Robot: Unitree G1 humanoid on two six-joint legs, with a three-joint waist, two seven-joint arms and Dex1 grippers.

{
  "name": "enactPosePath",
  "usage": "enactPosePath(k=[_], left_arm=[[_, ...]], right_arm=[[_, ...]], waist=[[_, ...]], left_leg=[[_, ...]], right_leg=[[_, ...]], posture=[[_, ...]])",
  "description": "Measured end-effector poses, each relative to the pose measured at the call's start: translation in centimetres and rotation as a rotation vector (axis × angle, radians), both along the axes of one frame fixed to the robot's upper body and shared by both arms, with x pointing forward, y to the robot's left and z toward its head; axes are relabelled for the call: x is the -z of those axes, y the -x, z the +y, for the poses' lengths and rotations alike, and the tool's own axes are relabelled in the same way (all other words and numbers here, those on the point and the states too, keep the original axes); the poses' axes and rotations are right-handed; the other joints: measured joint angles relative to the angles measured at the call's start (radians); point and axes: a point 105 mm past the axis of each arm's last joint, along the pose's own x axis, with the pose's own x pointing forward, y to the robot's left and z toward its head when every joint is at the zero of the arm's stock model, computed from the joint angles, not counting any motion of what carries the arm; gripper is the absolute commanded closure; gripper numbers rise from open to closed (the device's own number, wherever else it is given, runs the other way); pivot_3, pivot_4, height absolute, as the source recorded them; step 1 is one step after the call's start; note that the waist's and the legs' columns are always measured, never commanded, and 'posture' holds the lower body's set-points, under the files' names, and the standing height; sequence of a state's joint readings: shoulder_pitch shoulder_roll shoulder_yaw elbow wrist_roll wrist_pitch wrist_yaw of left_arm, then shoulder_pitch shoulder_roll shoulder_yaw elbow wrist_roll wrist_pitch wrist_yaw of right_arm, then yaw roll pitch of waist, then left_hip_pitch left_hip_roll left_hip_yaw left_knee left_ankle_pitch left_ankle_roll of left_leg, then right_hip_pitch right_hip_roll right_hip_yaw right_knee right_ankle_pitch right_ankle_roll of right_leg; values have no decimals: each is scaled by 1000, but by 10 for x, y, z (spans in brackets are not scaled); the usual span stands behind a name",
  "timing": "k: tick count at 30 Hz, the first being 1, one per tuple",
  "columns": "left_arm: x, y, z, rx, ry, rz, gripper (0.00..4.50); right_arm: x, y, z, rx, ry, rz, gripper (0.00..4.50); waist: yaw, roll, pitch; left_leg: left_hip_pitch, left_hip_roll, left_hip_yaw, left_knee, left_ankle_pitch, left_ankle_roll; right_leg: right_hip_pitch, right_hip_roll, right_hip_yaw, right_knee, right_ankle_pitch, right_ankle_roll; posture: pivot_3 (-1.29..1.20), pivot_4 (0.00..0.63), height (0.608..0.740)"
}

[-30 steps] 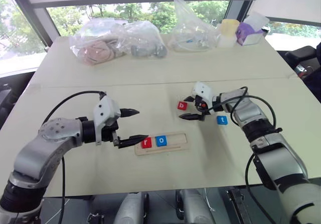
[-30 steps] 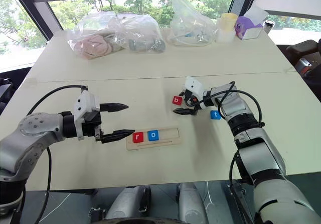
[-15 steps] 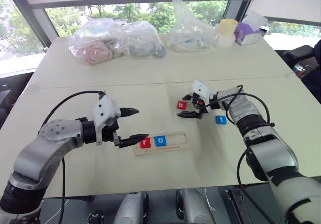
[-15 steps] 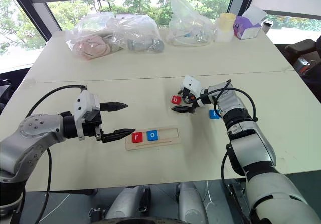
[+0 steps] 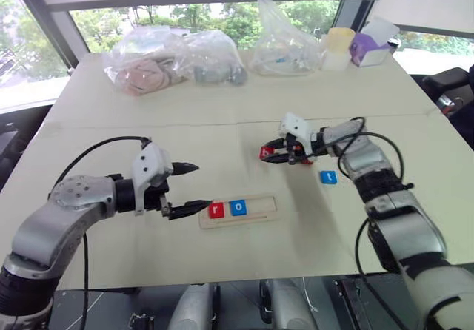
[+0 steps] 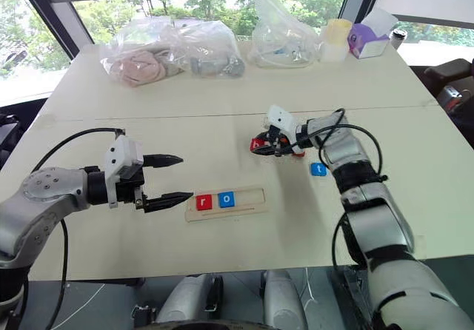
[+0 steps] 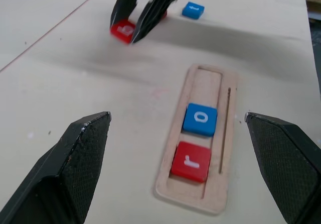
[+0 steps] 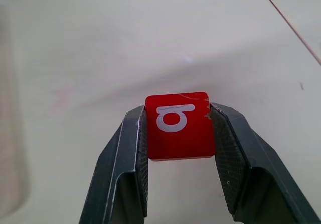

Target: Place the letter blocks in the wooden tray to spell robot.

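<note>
Beyond the wooden tray [image 5: 238, 211], on its far right side, the right tool [image 5: 275, 152] is closed tight on the red b block [image 8: 179, 125], one finger on each side of it. Near the tray's left end the left tool [image 5: 189, 189] hangs wide open and holds nothing. The red r block [image 5: 216, 210] and the blue o block [image 5: 237, 207] already sit side by side at the left end of the tray, and the rest of the groove to their right is bare. The blue t block [image 5: 327, 177] lies on the bench [image 5: 133, 126] to the right of the tray. I think the job now is to carry the b block to the spot just right of the o block. To do it well, keep the block flat, turn it so the letter reads like the others, lower it straight into the groove, and only then let go.
</note>
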State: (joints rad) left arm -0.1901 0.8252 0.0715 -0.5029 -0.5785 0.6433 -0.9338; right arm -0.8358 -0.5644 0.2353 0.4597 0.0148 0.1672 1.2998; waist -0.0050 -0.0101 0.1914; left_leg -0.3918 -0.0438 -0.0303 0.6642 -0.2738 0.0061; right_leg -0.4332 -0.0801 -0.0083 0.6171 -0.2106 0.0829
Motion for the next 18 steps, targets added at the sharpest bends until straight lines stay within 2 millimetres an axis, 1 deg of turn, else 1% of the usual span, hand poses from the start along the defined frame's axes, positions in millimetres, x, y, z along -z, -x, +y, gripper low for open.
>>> enactPosePath(k=[2,4,6,8,10,15,18], left_arm=[[0,-2,2,-5,2,4,0],[1,-3,2,-4,4,7,0],[0,-3,1,1,5,1,0],[-1,-3,1,5,6,-6,0],[-1,-3,1,6,7,-6,0],[-1,-3,1,12,7,-4,0],[-1,-3,1,11,6,-4,0]], right_arm=[[-3,25,-2,-91,59,-12,3322],[1,51,0,-173,96,3,3322],[9,71,4,-224,110,27,3322],[17,83,9,-248,108,52,3322],[21,86,14,-249,107,55,3322],[29,85,32,-243,71,56,3322],[34,82,39,-237,63,62,3322]], waist=[[-1,0,0],[-4,0,0],[-9,0,0],[-10,0,0],[-9,0,0],[-6,-1,0],[-5,-1,0]], left_leg=[[0,0,0,0,0,0],[0,0,0,0,0,0],[1,0,1,0,0,0],[1,1,1,0,0,0],[1,1,1,1,0,0],[1,1,1,1,0,0],[1,1,1,1,0,0]], right_leg=[[0,0,0,0,0,0],[0,0,0,-1,0,0],[0,0,0,0,0,0],[0,1,0,0,0,-1],[0,1,0,1,-2,-3],[1,1,0,1,-2,-3],[1,1,0,0,-1,-2]], posture=[[0,150,725],[0,150,725],[0,150,725],[0,150,725],[0,150,725],[0,150,725],[0,150,725]])
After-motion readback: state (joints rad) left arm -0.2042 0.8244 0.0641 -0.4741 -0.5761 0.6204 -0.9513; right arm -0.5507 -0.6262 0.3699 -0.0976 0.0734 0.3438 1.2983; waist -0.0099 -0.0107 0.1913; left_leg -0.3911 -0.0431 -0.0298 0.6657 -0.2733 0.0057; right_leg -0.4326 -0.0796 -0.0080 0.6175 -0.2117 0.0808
